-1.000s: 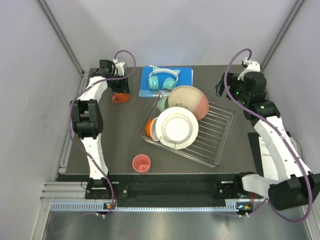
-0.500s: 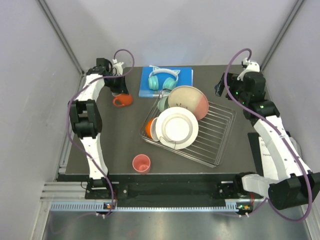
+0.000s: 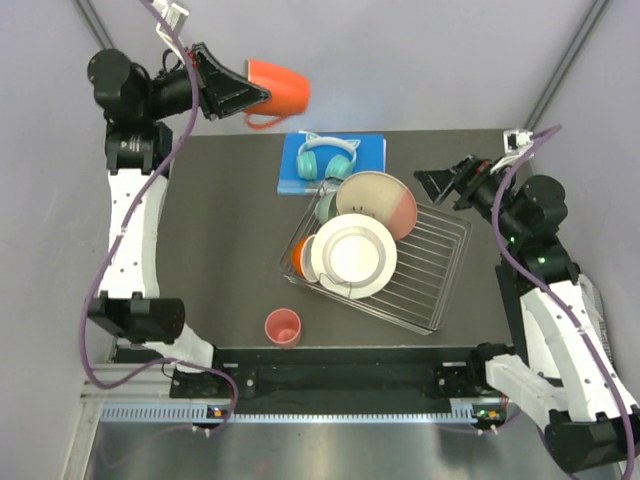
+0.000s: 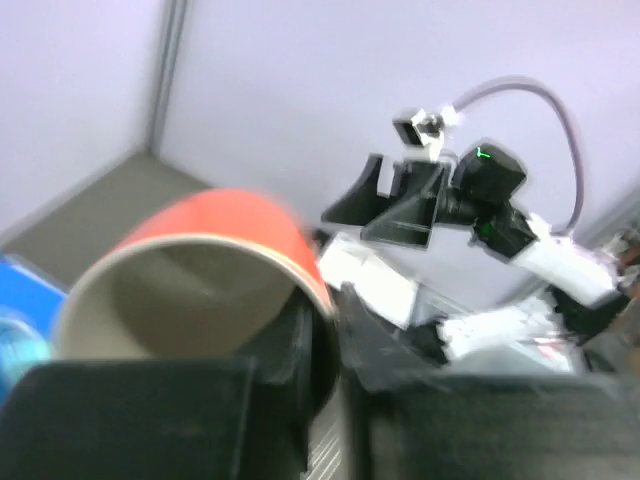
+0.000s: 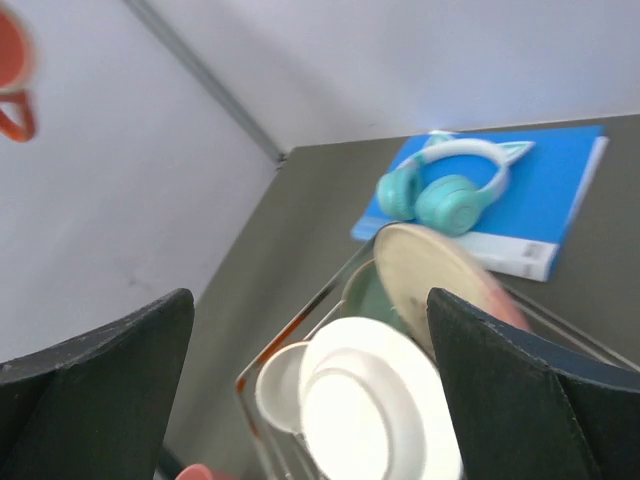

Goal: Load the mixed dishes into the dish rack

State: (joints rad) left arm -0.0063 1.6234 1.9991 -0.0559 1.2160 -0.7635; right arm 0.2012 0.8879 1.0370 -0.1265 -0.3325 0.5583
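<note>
Orange cup (image 3: pixel 278 88), clenched in the left tool (image 3: pixel 258 95) high above the tabletop's (image 3: pixel 220 260) far-left corner, is mid-carry and next needs handing over to the right tool; the right tool (image 3: pixel 432 187) gapes empty.

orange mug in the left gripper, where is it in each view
Top external: orange mug at upper left, held aloft by the left gripper.
Left wrist: mug fills the centre-left, blurred.
Right wrist: mug in the top-left corner.
Shared landmark: blue book.
</note>
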